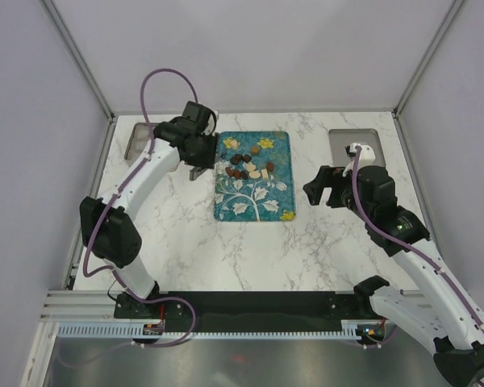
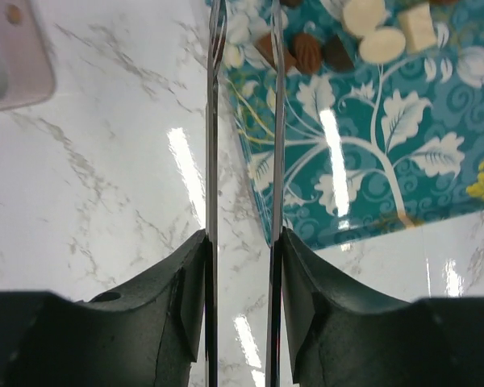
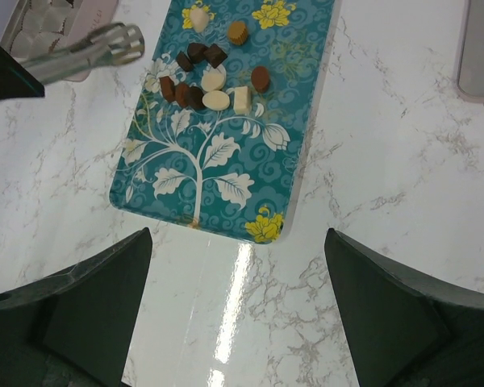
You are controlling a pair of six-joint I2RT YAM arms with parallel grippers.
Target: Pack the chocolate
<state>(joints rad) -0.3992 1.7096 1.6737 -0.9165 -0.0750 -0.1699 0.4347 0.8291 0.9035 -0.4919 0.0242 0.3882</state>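
Observation:
The chocolate (image 1: 246,166) lies as several small dark brown, mid brown and cream pieces on the far half of a teal flower-print tray (image 1: 254,205). My left gripper (image 1: 196,165) is shut on metal tongs (image 1: 203,171) at the tray's left edge. In the left wrist view the two tong blades (image 2: 212,161) run forward from my gripper (image 2: 242,242), and they reach past the brown pieces (image 2: 306,52) to the picture's top edge. My right gripper (image 1: 323,187) is open and empty, right of the tray. Its view shows the chocolate (image 3: 214,78) and the tong tips (image 3: 109,47).
A pale compartment box (image 1: 135,145) sits at the back left and also shows in the right wrist view (image 3: 52,18). A flat grey lid (image 1: 353,143) lies at the back right. Frame posts and white walls close in the table.

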